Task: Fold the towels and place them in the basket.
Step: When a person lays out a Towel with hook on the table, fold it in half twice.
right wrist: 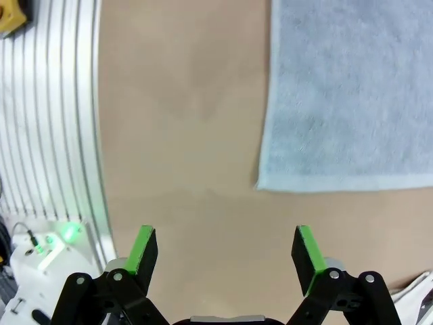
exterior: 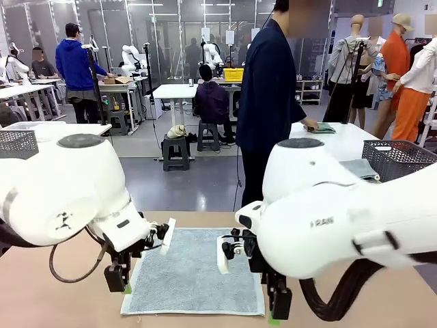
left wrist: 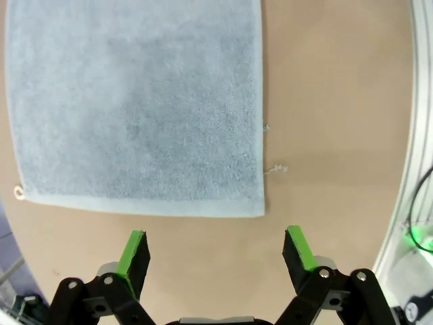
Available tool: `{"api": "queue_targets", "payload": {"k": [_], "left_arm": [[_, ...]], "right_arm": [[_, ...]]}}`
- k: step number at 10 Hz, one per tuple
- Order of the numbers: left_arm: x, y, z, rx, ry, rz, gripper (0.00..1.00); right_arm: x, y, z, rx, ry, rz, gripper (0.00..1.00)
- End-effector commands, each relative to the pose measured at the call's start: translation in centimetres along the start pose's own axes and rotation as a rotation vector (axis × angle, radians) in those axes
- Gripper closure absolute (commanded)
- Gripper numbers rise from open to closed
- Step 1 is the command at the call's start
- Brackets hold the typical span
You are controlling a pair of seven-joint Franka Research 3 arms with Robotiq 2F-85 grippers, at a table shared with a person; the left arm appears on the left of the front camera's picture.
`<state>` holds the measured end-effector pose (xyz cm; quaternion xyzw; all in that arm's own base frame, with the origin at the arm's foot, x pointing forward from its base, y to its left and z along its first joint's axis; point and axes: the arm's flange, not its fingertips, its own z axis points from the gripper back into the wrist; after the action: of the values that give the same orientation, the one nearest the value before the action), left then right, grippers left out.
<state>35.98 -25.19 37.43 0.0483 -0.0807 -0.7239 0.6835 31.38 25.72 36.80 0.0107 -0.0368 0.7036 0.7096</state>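
A pale blue-grey towel [exterior: 194,273] lies spread flat on the brown table between my two arms. My left gripper [exterior: 117,279] hangs open just off the towel's near left corner. In the left wrist view, the left gripper [left wrist: 216,254] stands open above bare table, a little short of the towel [left wrist: 135,101] edge. My right gripper [exterior: 278,304] hangs open by the near right corner. Seen from the right wrist, the right gripper [right wrist: 226,254] holds nothing and the towel [right wrist: 352,88] corner lies ahead to one side. A dark mesh basket [exterior: 399,157] stands at the far right.
A person in a dark coat stands across the table with a hand on a greenish cloth [exterior: 321,128] lying on a white table. A pale folded cloth [exterior: 360,169] lies by the right basket. Another mesh basket [exterior: 17,143] sits far left. An aluminium rail [right wrist: 54,101] borders the table.
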Motion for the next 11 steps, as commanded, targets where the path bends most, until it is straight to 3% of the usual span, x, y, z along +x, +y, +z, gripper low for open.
{"api": "queue_targets", "payload": {"k": [1,5,6,7,11], "left_arm": [[0.0,-0.1,-1.8,-0.005,-0.008,-0.057,0.0],[-0.1,-1.1,-3.5,-0.047,-0.002,0.002,0.0],[0.1,-0.9,-3.0,-0.07,0.048,0.089,0.0],[-0.1,-0.8,-3.4,-0.059,0.017,-0.018,0.0],[-0.1,-0.6,-4.1,-0.086,0.002,0.027,0.0]], "right_arm": [[0.8,-0.8,-1.7,-0.049,-0.016,-0.025,0.0],[0.7,-1.3,-3.3,-0.003,0.002,-0.023,0.0],[0.5,-1.3,-2.7,0.042,0.005,-0.045,0.0],[0.2,-1.2,-3.2,-0.004,0.001,-0.015,0.0],[-0.4,-1.8,-3.7,-0.013,0.0,-0.009,0.0]]}}
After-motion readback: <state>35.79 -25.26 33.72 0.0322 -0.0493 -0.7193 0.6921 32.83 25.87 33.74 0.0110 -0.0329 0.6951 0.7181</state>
